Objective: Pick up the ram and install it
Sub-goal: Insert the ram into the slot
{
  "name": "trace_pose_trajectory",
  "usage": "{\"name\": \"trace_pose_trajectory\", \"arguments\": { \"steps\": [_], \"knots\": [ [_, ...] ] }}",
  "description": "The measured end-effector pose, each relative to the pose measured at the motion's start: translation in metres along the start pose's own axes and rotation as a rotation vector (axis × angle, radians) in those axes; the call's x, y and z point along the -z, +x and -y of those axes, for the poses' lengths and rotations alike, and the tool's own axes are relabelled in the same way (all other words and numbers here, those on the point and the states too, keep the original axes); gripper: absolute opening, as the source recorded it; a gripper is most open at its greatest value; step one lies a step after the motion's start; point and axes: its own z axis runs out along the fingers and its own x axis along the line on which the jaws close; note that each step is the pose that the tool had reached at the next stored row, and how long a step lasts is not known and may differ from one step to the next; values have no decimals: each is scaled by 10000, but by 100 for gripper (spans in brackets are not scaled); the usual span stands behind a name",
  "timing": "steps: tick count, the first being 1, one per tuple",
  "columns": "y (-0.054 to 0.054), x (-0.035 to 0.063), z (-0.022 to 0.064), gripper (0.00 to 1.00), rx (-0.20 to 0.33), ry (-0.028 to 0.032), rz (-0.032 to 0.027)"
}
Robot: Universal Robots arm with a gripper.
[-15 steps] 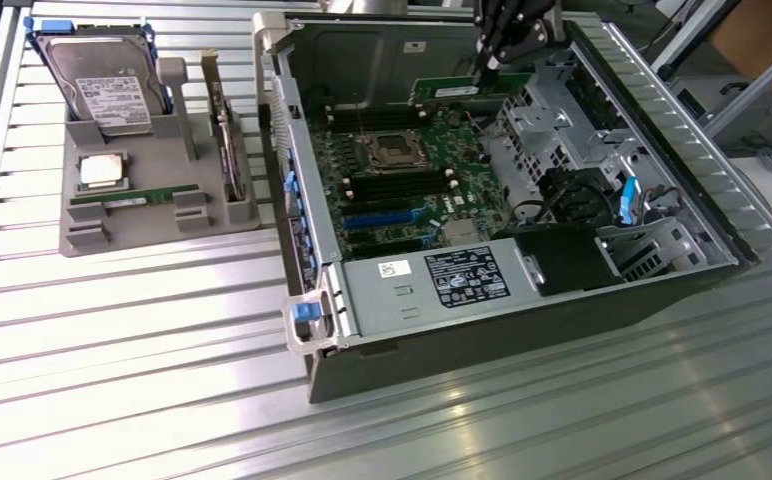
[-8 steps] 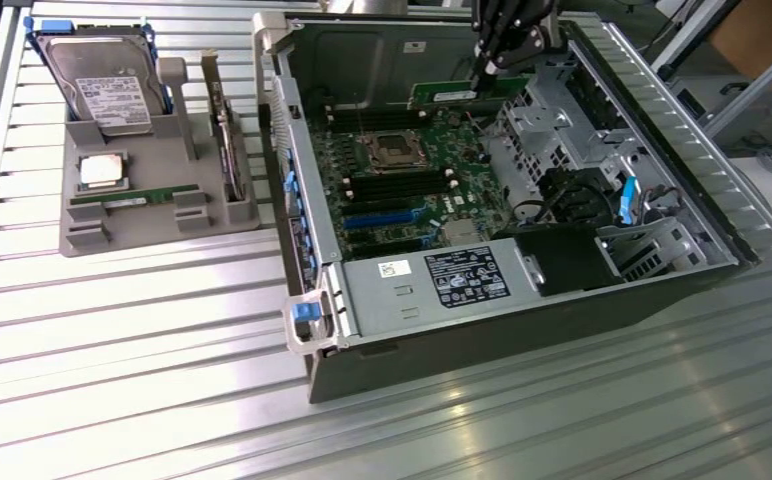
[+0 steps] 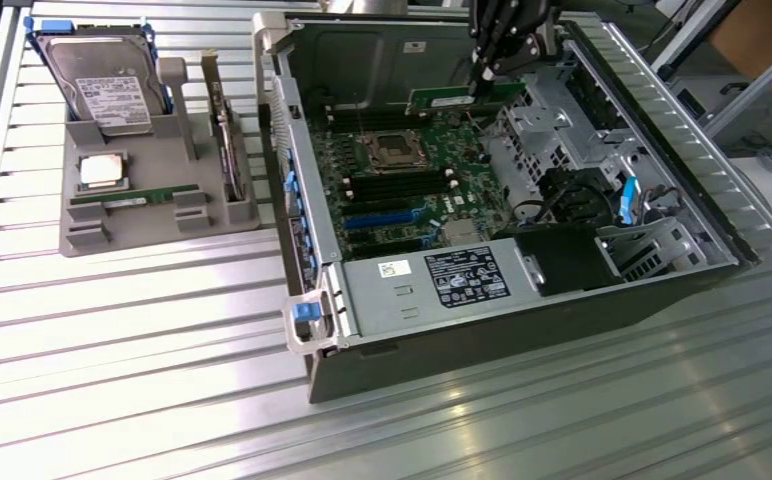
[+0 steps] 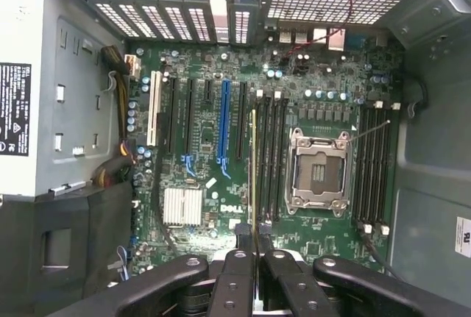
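Over the motherboard (image 4: 199, 148) inside the computer case (image 3: 359, 55), the ram (image 3: 453, 100) is held on edge, clamped in the claw (image 3: 485, 74). It should be lined up square and untilted with a memory slot (image 4: 266, 155) beside the processor socket (image 4: 318, 170).

We're seeing ribbed shiny metal table (image 3: 133, 340), matt grey plastic holder (image 3: 153, 155), dull sheet-metal case (image 3: 359, 50), green circuit-board ram (image 3: 442, 99), matt black gripper (image 4: 255, 240).

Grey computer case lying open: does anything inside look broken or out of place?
Nothing looks damaged. The square metal processor socket sits empty, and the black gripper holds a thin green ram stick edge-on over the green motherboard.
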Motion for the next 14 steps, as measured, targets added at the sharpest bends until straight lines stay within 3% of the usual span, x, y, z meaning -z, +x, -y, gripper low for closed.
{"name": "trace_pose_trajectory", "arguments": {
  "steps": [14],
  "knots": [
    [-1, -109, 6, 12, 0, 0, -1]
  ]
}}
